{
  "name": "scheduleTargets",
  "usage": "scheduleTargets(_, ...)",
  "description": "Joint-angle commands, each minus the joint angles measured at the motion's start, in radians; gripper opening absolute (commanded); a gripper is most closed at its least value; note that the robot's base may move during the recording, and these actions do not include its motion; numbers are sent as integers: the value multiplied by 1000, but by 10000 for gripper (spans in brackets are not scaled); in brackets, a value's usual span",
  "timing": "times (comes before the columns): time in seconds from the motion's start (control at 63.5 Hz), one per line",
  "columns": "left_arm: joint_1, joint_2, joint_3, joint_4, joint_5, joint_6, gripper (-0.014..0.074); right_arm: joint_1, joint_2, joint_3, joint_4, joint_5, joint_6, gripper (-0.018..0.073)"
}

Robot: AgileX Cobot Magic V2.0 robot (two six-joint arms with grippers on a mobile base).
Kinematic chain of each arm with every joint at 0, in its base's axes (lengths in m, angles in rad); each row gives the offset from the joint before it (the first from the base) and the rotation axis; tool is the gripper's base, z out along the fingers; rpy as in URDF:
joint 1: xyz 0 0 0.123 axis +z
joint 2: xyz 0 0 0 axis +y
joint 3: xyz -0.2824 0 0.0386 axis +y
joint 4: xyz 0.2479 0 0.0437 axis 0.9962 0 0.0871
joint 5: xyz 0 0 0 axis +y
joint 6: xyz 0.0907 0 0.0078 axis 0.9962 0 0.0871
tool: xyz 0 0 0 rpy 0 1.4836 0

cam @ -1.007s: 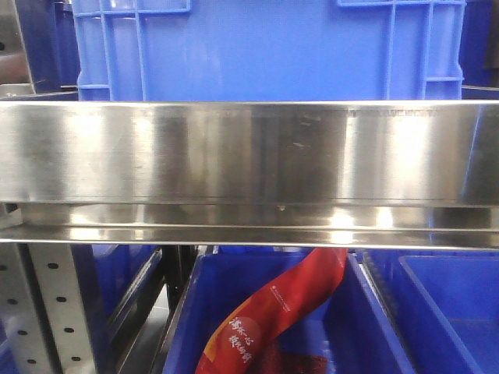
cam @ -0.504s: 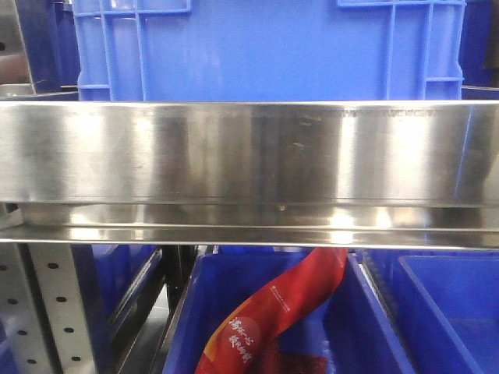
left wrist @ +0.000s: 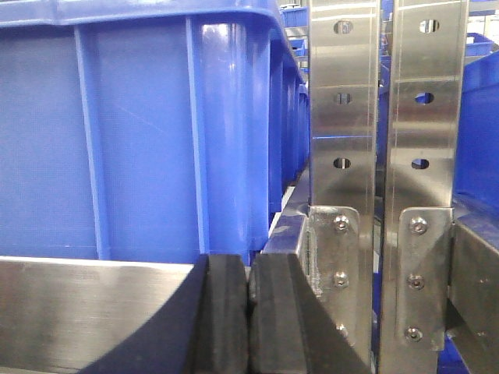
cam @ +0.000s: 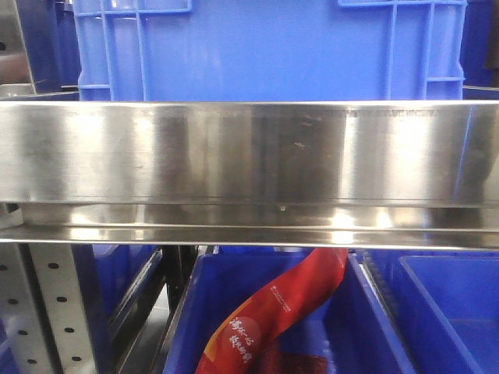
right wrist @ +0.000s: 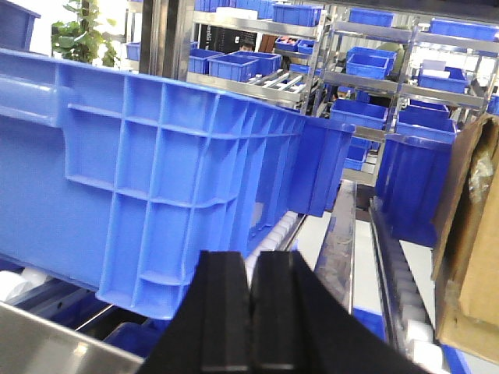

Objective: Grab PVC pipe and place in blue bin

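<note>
A broad band of brushed steel, the front rail of a shelf (cam: 249, 152), fills the middle of the front view, smooth and streaked with glare. Above it stands a large blue plastic bin (cam: 265, 47) with moulded ribs down its wall. Below the rail sits a second blue bin (cam: 187, 327), and a glossy red packet (cam: 273, 312) with white print curves up out of it. At lower left a perforated steel post (cam: 43, 312) runs upward.

The left wrist view shows a ribbed, rounded bin corner (left wrist: 226, 132) just behind a steel rail, with two slotted, screwed steel uprights (left wrist: 343, 156) to its right. The left hand (left wrist: 249, 319) is closed, its black rubbery pads pressed together with nothing between them.

The right wrist view looks along a gridded blue crate (right wrist: 148, 179) resting on white rollers, with brown cardboard (right wrist: 468, 234) at the right edge. The right hand (right wrist: 251, 312) is likewise closed and empty.

The white curved pipe appears in none of the views.
</note>
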Motion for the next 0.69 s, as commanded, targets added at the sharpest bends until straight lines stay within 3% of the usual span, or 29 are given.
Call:
scheduleTargets(0.0,3,-4,-2,3,-10,-6,-111,-7,-23,-2,-72,0,73,-163)
scheduleTargets(0.173,3,-4,-2,3,-10,-6,-111,-13,-72,-2,-418,49,461,-163)
scheduleTargets(0.283,3,-4,-2,3,-10,-6,-111,-38,-100,0,-562,85,568,-163)
scheduleTargets(0.472,3,-4,-2,3,-10,-6,-111,-156,-168,2,-577,179,592,-163)
scheduleTargets(0.677,3,-4,-2,3,-10,-6,-111,-233,-191,47,-577,197,763,-163)
